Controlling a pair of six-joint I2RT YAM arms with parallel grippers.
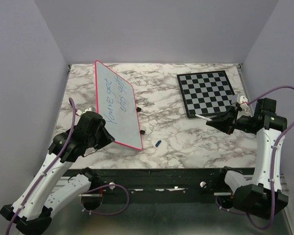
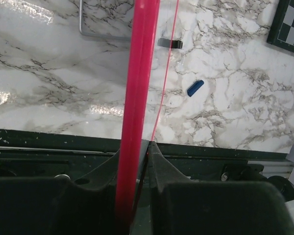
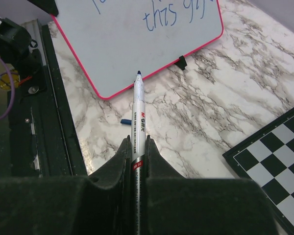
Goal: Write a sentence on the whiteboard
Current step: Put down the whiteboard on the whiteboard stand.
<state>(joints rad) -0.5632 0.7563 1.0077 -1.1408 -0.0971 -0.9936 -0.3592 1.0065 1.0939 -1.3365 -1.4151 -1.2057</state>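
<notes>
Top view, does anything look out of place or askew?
A small blue cap lies loose on the marble table near the whiteboard, while the right gripper holds the uncapped marker. The whiteboard sits askew, its pink rim clamped in the left gripper.

The left arm leans forward from its base, its gripper (image 2: 142, 147) clamped on the whiteboard (image 1: 118, 105) rim. The right arm folds at the elbow, its gripper (image 3: 137, 145) pinching a marker (image 3: 137, 115), pointed left.
</notes>
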